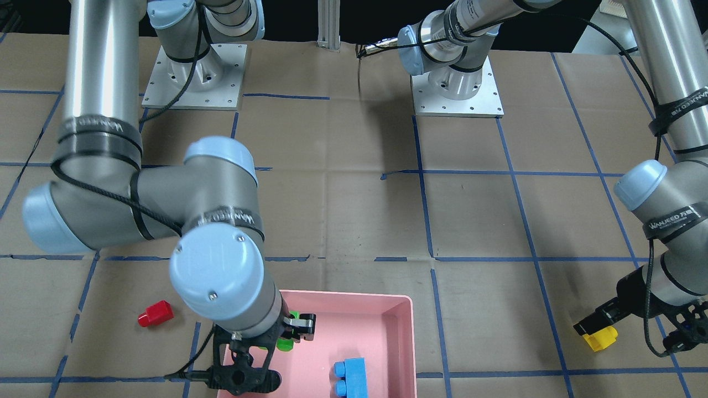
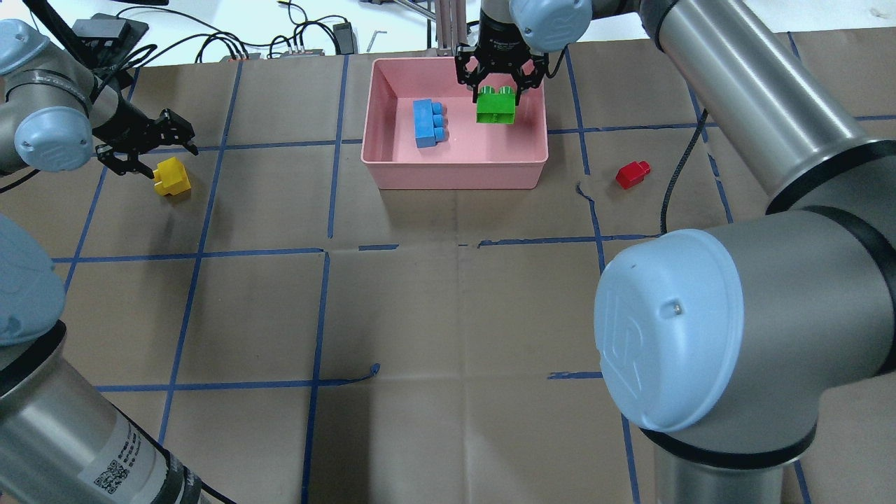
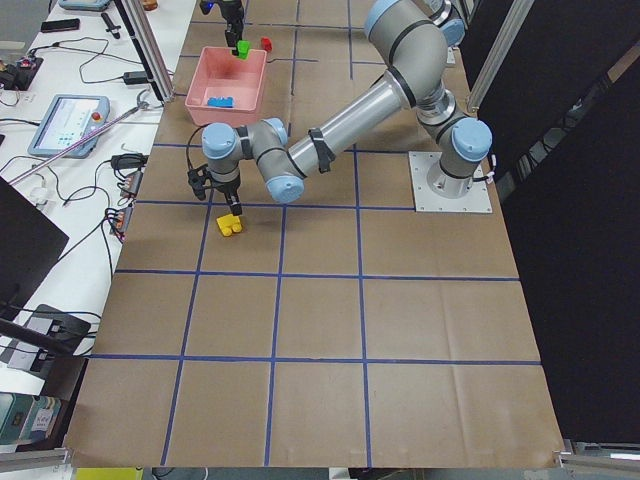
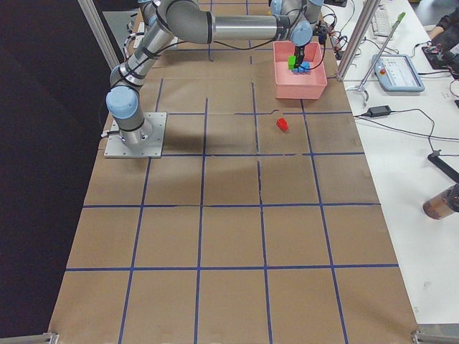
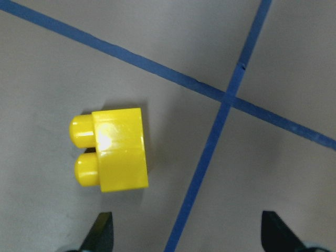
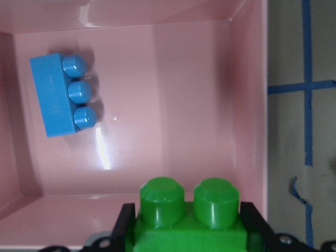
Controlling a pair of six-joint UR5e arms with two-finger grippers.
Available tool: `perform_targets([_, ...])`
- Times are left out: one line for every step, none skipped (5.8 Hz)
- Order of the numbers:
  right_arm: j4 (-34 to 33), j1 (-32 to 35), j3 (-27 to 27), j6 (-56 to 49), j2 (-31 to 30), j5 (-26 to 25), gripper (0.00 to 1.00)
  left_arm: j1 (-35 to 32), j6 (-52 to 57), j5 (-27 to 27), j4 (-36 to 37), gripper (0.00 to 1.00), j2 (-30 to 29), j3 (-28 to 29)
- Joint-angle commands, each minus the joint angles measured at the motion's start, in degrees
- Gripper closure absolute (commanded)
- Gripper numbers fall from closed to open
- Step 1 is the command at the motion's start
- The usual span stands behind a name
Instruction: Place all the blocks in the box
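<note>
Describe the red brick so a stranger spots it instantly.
Find the pink box at the far edge of the brown paper. Outside it, toward the robot's right, lies the red brick. It alone is red, and smallest.

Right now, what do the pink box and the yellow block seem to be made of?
The pink box looks like smooth, glossy moulded plastic: its floor shows a bright streak of reflected light. The yellow block also looks like hard glossy plastic, with a shine spot on its face and rounded studs.

Overhead and front-facing cameras look down from opposite sides, sharing the pink box (image 2: 455, 176).
</note>
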Motion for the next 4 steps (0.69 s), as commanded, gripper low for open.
perform_targets([-0.8,0.2,-0.1,-0.2,1.3,-0.2,0.13,1.3,0.6,2.7,0.7,0.01,-1.5,0.9])
perform_targets([0.1,0.0,-0.1,0.2,0.5,-0.2,0.01,1.3,0.6,2.8,0.8,0.01,-2.3,1.0])
perform_targets([0.4,0.0,-0.1,0.2,-0.5,-0.3,0.00,1.3,0.6,2.8,0.8,0.01,-2.8,1.1])
perform_targets([1.4,-0.1,-0.1,0.3,-1.9,-0.3,0.00,1.3,0.6,2.7,0.8,0.01,-3.5,1.1])
